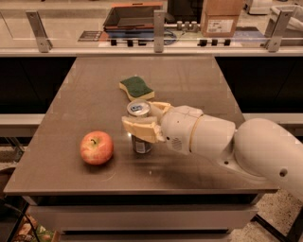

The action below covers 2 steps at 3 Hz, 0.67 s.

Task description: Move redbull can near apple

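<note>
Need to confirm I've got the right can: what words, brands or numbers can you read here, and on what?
No text can be read.
redbull can, gripped by the claw just right of the apple: dark print, too blurred to read.
cardboard box on the counter behind the table: white label, too small to read.
</note>
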{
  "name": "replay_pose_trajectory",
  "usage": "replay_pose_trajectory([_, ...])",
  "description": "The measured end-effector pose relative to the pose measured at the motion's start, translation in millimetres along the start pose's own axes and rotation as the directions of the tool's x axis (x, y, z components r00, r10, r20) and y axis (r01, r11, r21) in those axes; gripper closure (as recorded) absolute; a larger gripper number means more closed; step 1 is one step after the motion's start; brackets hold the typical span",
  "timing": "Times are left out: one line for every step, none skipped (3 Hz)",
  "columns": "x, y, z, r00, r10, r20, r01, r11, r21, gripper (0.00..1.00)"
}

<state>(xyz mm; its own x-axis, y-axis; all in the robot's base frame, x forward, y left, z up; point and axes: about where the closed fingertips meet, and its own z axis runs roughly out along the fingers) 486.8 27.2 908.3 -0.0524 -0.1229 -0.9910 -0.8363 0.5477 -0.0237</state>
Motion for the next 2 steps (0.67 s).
replay_pose_trajectory([3.7, 6.6, 1.6, 1.0, -0.006, 0.003, 0.006, 0.9999, 0.011, 0.89])
replay_pose_trajectory([3.1, 7.7, 2.6, 1.0, -0.007, 0.003, 0.007, 0.9999, 0.007, 0.71])
